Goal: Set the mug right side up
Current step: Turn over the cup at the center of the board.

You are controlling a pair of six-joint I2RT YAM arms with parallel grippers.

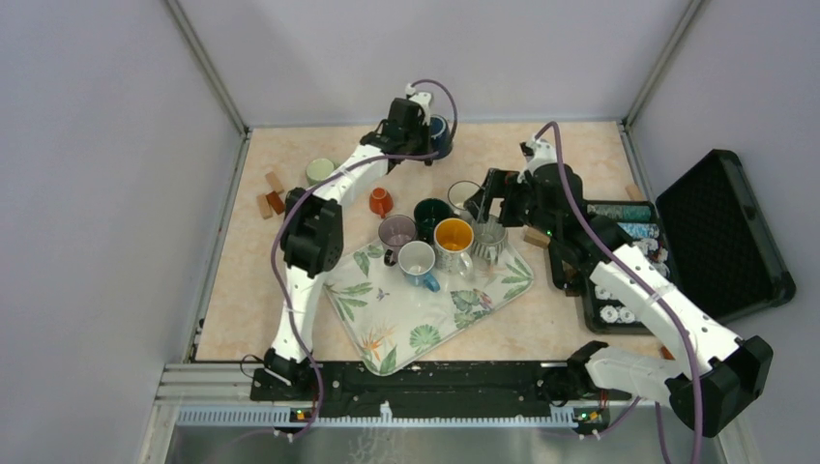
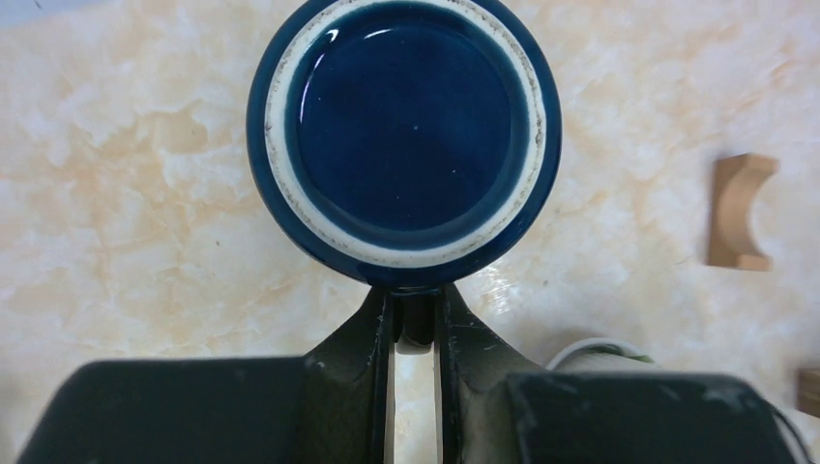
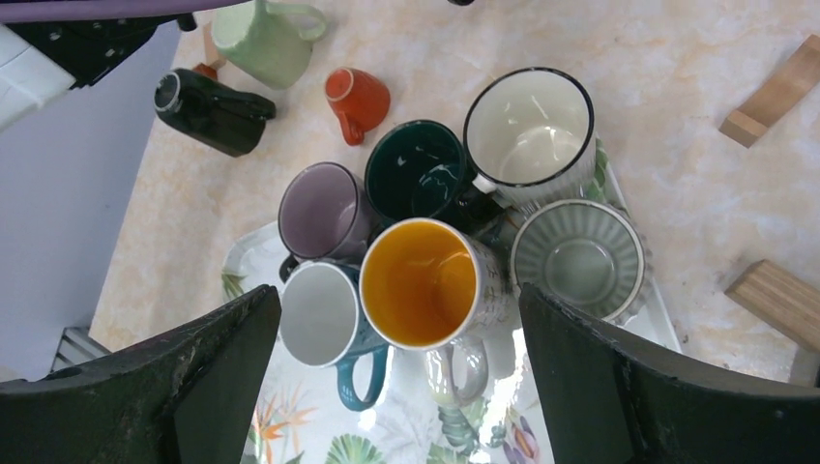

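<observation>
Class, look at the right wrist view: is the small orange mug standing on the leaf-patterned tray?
No, the orange mug lies on the table beyond the tray.

Marbled table (image 1: 253, 290), leafy tray (image 1: 425, 340), inverted blue mug (image 2: 404, 126), orange mug (image 1: 381, 201), wooden blocks (image 1: 271, 199)

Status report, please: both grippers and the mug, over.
Left gripper shut on handle of blue mug. Mug base faces wrist camera, not yet upright. Right gripper open above tray. Nearby wooden arch block, apart.

No legible text, label, brand, number or sign on anything.
</observation>
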